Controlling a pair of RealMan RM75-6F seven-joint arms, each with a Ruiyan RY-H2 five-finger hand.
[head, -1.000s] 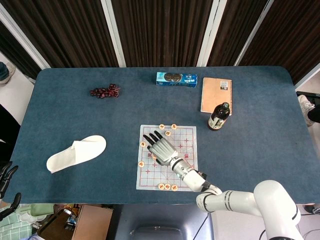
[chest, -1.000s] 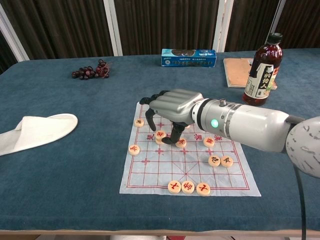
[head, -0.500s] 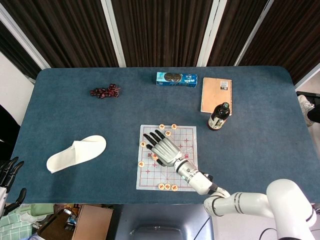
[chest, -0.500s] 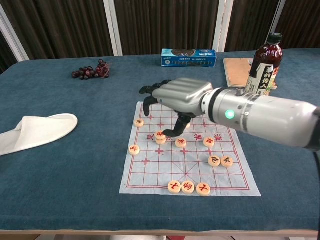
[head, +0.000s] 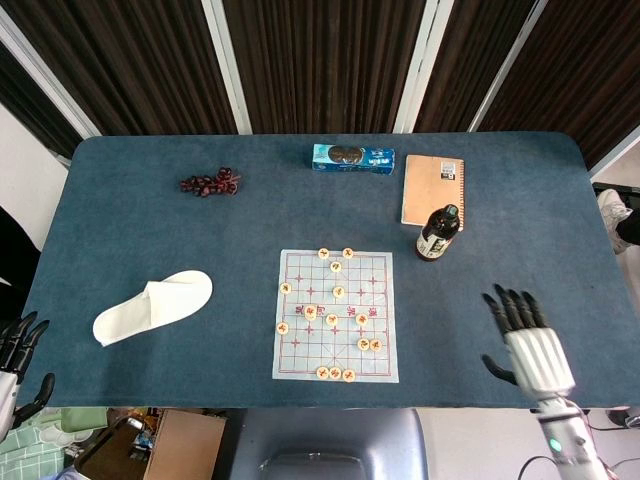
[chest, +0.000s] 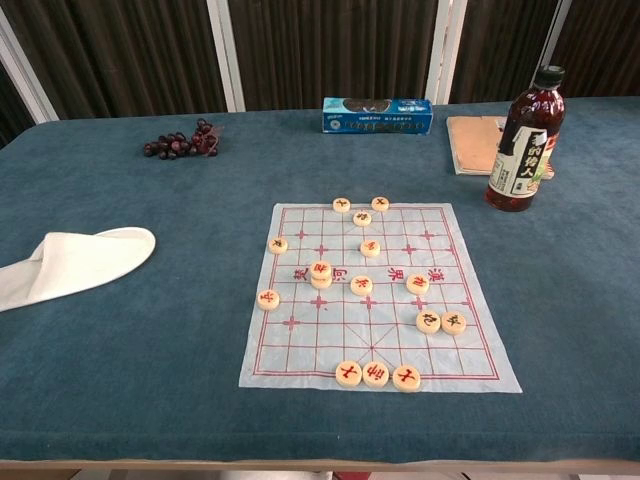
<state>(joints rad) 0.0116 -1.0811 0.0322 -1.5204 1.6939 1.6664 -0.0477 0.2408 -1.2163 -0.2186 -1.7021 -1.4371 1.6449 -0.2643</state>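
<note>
our right hand (head: 528, 345) hangs over the near right part of the tabletop (head: 150, 190), its dark fingers (head: 508, 305) spread apart and holding nothing; our left hand (head: 18, 352) shows only at the lower left edge, beyond the tabletop, fingers apart as well and empty. the thing nearest our right hand is the dark sauce bottle; the chinese chess pieces (chest: 376, 373) are on the paper board (chest: 372, 335), well apart from the hand toward the middle. we judge these small round discs to be light, stiff and smooth, likely wood, with red or dark characters on top; lying flat, they offer little edge, so a pinch across the rim seems the place to take hold, and they could slip. the board is a thin, limp sheet with a red grid and would shift easily on the blue felt-like cloth. beyond it stand a dark glass-like sauce bottle (chest: 520, 140), upright, a tan notebook (head: 433, 190), a blue biscuit box (chest: 377, 115), a bunch of dark grapes (chest: 182, 141) and a soft white slipper (chest: 70, 262).
</note>
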